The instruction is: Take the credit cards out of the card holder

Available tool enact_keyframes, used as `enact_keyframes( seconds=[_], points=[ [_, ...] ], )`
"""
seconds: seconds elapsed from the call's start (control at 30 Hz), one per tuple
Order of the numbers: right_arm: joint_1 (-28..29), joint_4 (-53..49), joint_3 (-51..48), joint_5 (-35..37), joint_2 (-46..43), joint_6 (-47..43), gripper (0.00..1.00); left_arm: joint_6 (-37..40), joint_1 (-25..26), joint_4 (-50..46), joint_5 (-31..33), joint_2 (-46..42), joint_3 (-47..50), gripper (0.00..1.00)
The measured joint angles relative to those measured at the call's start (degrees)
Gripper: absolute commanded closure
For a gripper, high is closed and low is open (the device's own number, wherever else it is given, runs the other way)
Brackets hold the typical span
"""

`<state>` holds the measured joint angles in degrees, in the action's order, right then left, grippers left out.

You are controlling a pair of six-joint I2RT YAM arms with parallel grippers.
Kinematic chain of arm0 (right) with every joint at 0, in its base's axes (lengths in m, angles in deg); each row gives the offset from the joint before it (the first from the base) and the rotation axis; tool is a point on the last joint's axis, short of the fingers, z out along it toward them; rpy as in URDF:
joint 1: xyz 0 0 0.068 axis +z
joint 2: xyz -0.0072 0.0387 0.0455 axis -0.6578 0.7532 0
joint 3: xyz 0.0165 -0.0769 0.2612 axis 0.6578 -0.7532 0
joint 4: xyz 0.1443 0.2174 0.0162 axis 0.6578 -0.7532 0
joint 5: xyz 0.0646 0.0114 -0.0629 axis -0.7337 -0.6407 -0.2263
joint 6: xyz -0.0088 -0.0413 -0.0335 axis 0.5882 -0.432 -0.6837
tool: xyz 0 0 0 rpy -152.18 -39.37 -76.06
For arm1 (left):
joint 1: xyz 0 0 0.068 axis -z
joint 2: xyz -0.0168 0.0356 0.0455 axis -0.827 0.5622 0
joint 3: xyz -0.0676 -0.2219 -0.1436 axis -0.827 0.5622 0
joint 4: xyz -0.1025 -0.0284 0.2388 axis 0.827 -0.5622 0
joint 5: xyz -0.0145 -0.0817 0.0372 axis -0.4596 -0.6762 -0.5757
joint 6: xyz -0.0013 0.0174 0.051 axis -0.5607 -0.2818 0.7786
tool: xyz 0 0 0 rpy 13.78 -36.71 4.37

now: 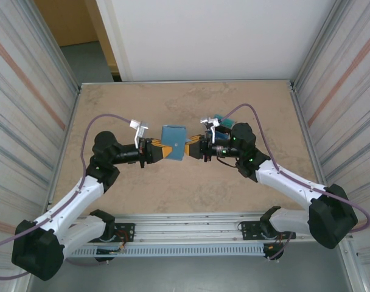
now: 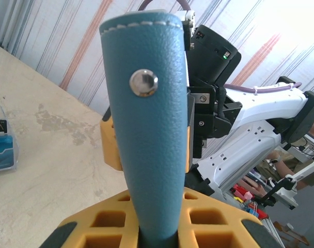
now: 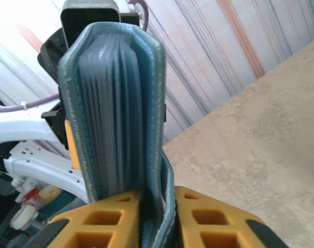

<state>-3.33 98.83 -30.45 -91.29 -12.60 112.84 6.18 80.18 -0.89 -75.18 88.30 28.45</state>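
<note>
Top external view gives you the small flat teal-blue leather card holder (image 1: 173,142) lifted above the middle of the tan stone-patterned worktop (image 1: 142,188). It is pinched from both sides. The left tool (image 1: 165,150) is clamped on its left edge and the right tool (image 1: 193,148) on its right edge, both closed tight on it. From above you cannot tell whether any card sits inside.

A clear plastic package with teal and blue contents lies on the worktop right of its middle, just beyond the right tool, partly hidden by that wrist's bracket.

In the left wrist view the holder's (image 2: 146,144) outer face stands upright out of the left tool (image 2: 157,230). A round metal snap stud (image 2: 143,82) sits near its top. Its lower end is buried between the yellow fingers (image 2: 211,217). The package is cut off by the picture's left edge.

In the right wrist view you see the holder (image 3: 115,113) edge-on, with its grey lining pleats pressed together. Whether a card is among them is hard to make out. Its base disappears into the right tool (image 3: 157,217), between the yellow fingers (image 3: 95,225).

Open tan surface runs from the holder to the far edge and back to the near edge. Corrugated walls (image 1: 27,91) stand along the left and right edges.
</note>
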Motion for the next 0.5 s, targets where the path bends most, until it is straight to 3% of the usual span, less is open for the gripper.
enact_keyframes(
  seconds=[0.1, 0.2, 0.5],
  points=[
    [0.00, -0.31, 0.00, 0.11, 0.00, 0.15, 0.98, 0.00, -0.04, 0.00, 0.13, 0.35, 0.00, 0.97],
    [0.00, -1.49, 0.00, 1.70, -0.02, -0.17, 1.00, 0.07, -0.07, -0.72, 0.90, 0.63, 0.00, 0.90],
    [2.21, -13.46, 0.98, 13.00, -0.90, -1.14, 1.00, 1.36, 0.48, -9.27, 7.19, 3.41, -0.02, 0.50]
  ],
)
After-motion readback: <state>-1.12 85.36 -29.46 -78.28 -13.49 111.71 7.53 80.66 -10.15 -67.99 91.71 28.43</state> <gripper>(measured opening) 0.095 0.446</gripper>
